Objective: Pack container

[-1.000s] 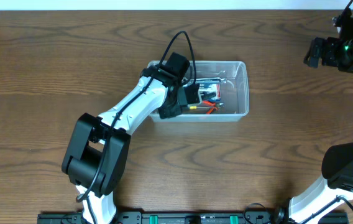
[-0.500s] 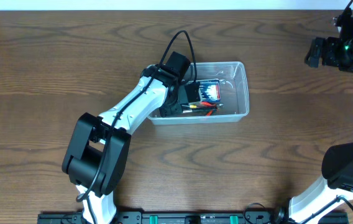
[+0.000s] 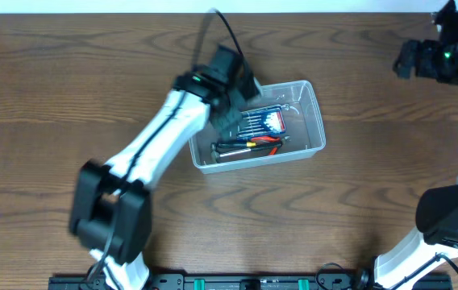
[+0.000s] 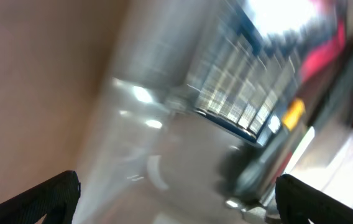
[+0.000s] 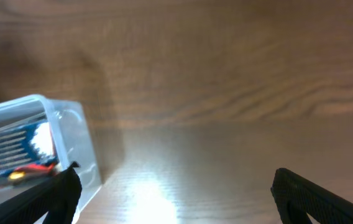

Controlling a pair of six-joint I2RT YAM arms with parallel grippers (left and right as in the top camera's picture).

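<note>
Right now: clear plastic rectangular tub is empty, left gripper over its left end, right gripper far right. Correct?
Not empty. The overhead view shows the clear plastic rectangular tub holding a blue-backed pack of metal bits and red-handled tools. The left gripper and right gripper sit as stated.

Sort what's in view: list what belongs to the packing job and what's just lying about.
Job: container; blue tool pack, red-handled tool, black-and-yellow tool inside it; left gripper over it.
Lying about: nothing loose shows; only wooden table and right gripper, well away.
</note>
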